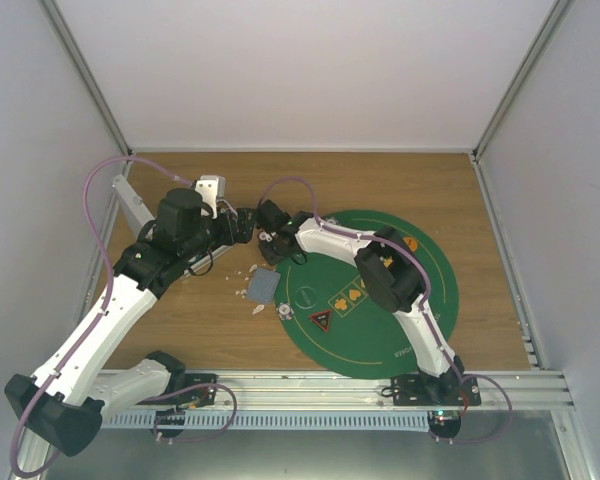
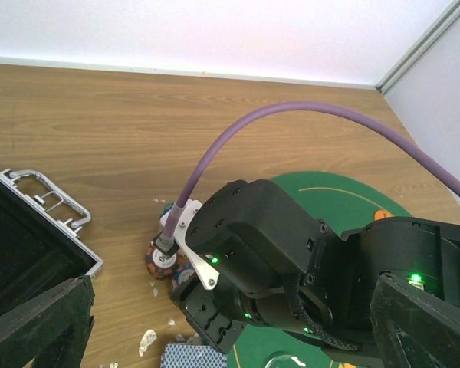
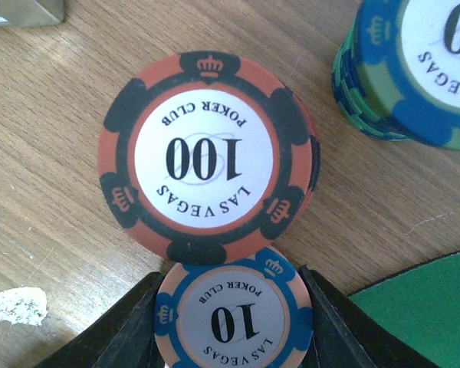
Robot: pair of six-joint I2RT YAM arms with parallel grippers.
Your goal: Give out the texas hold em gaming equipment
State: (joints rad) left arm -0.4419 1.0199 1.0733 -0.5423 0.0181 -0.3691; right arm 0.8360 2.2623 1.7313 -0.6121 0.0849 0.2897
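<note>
My right gripper point(image 3: 234, 322) is shut on a blue-and-peach "10" poker chip point(image 3: 234, 313), held flat between its black fingers point(image 3: 126, 333). The chip's edge lies just under an orange-and-black "100" chip stack point(image 3: 207, 157) on the wood. A blue-green chip stack point(image 3: 414, 69) stands to the right. In the top view the right gripper point(image 1: 268, 238) is left of the green mat point(image 1: 420, 320). My left gripper point(image 1: 242, 225) is open and empty beside it; its fingers point(image 2: 38, 322) are spread wide. A blue-backed card deck point(image 1: 263, 287) lies near the mat's edge and also shows in the left wrist view point(image 2: 193, 356).
The open silver case point(image 2: 57, 211) lies left of the chips. A red-triangle token point(image 1: 321, 320) and an orange token point(image 1: 410, 243) rest on the mat. White scraps point(image 3: 11, 304) litter the wood. The right arm's wrist point(image 2: 261, 253) fills the space between my left fingers.
</note>
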